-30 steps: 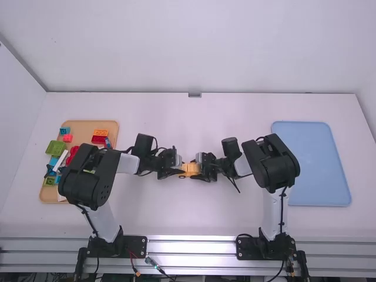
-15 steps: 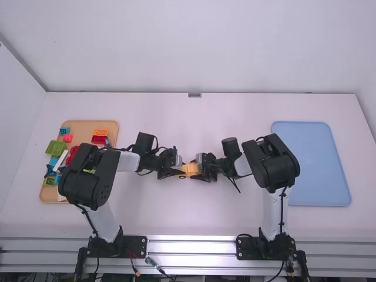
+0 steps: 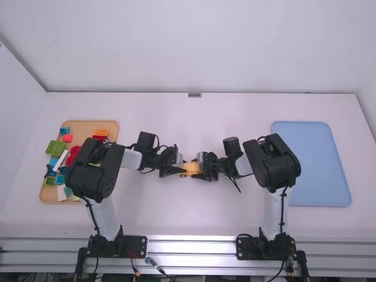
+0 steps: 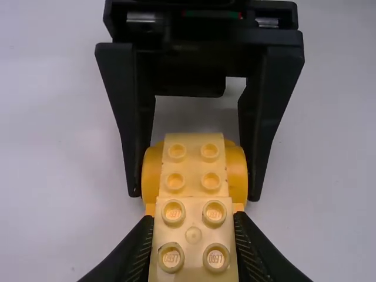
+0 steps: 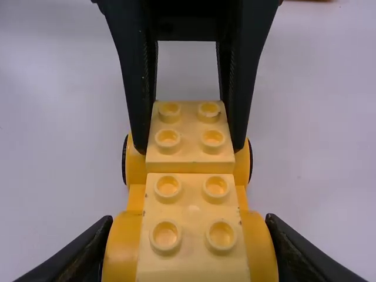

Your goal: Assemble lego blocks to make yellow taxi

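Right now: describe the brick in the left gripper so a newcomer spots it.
Near the middle of the white table is a yellow assembly. At one end, the pale yellow brick sits between the fingers of the left gripper. A small round nub sits amid its four studs; the next brick shows none.

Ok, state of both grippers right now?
Left gripper: closed, holding a pale yellow block at one end of the yellow car.
Right gripper: closed on the car's rounded yellow sides at the other end.
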`<state>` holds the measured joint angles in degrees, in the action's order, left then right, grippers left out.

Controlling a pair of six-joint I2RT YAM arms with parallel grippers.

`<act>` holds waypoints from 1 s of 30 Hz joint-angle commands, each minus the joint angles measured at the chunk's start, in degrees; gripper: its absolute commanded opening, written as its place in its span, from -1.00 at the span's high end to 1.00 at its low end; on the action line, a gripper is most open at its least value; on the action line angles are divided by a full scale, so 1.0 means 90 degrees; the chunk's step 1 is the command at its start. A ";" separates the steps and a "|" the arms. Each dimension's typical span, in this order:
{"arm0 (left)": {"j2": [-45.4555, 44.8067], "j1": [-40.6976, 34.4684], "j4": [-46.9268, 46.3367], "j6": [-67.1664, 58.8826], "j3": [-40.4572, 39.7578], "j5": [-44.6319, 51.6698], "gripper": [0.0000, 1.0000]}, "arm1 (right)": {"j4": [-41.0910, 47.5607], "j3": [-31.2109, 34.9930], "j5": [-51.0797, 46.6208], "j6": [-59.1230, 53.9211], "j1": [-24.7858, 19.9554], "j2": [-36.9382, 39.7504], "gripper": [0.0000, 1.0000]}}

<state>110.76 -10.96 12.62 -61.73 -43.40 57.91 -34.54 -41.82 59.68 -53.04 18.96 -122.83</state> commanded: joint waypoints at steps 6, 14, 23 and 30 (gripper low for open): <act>0.0136 -0.0080 -0.0010 -0.0362 0.0000 0.0138 0.20 | 0.0034 -0.0027 -0.0114 -0.0092 0.0066 -0.0117 -0.07; 0.0121 -0.0024 -0.0044 0.0175 -0.0228 0.0138 -0.56 | 0.0066 -0.0063 -0.0138 -0.0090 0.0061 -0.0117 -0.10; -0.0605 0.0277 -0.0590 0.0136 -0.0301 0.0588 -0.71 | 0.0080 -0.0068 -0.0138 -0.0090 0.0053 -0.0117 -0.10; -0.0916 0.0386 -0.0848 0.0168 -0.0299 0.0617 -0.15 | 0.0080 -0.0070 -0.0136 -0.0087 0.0053 -0.0117 -0.10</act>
<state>102.94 -7.64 5.39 -59.72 -45.80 61.63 -34.11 -42.04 59.81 -53.32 19.29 -122.85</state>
